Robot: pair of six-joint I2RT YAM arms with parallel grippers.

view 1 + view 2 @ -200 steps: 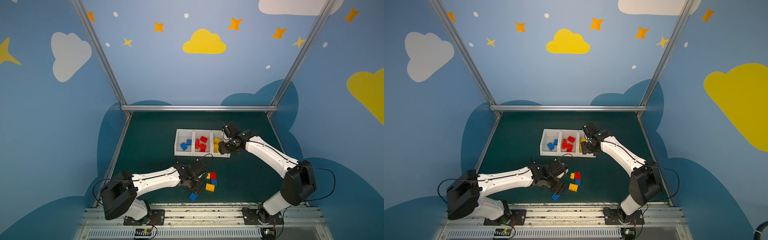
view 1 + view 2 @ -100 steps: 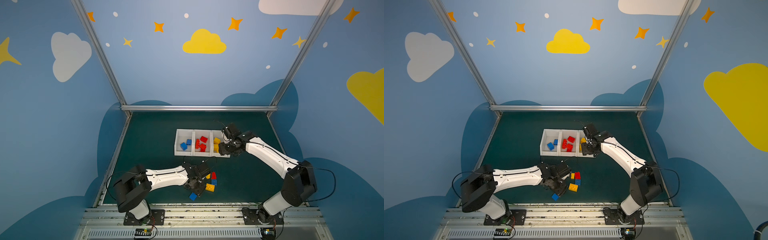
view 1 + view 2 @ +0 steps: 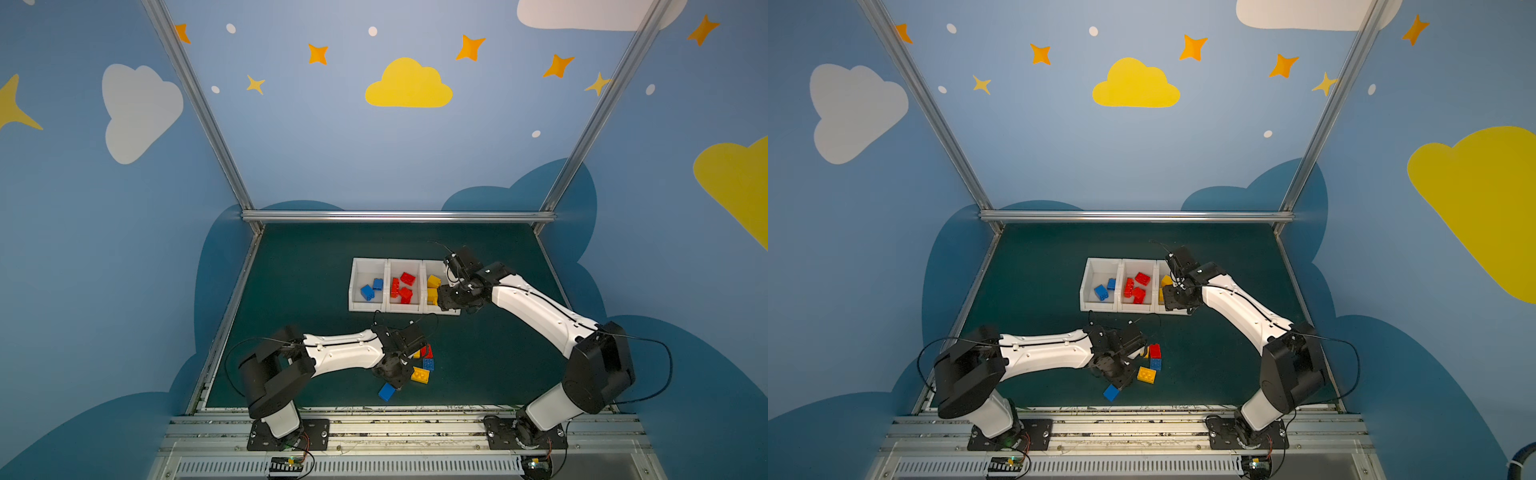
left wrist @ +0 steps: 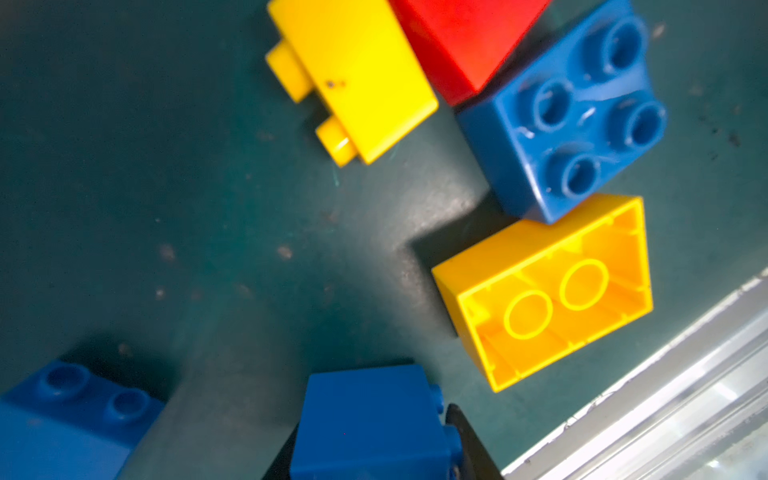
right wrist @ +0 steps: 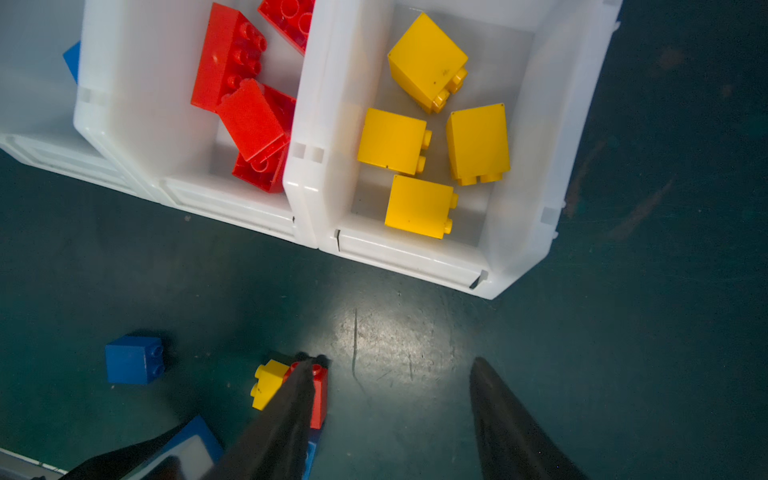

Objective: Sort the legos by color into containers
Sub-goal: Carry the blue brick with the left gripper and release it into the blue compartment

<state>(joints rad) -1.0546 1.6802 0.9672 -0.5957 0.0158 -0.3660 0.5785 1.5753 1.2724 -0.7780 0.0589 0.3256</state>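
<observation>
1. The dark green table [image 3: 316, 286] carried everything, with both arms reaching in from its near edge.
2. A row of three joined white bins [image 3: 368, 306] stood toward the back middle of the table. The left one held two blue bricks [image 3: 367, 292], the middle one a heap of red bricks [image 3: 402, 286], and the right one four yellow bricks [image 5: 419, 205].
3. The right gripper [image 5: 392, 365] hung over bare table just in front of the right bin's low lip. Its fingers were spread wide with nothing between them.
4. The left gripper [image 3: 395, 377] sat low at the near middle of the table, beside the unsorted pile. In the left wrist view it was drawn in on a small blue brick [image 4: 370, 424], with one dark finger [image 4: 469, 449] against the brick's studded side.
5. In the pile, an upturned yellow brick [image 3: 420, 375] touched a four-stud blue brick [image 3: 428, 364]. That one touched a red brick [image 3: 427, 352], which lay against a small yellow brick [image 4: 357, 75] resting on its side.
6. A lone blue brick [image 3: 386, 391] lay apart from the pile, nearer the table's front edge.
</observation>
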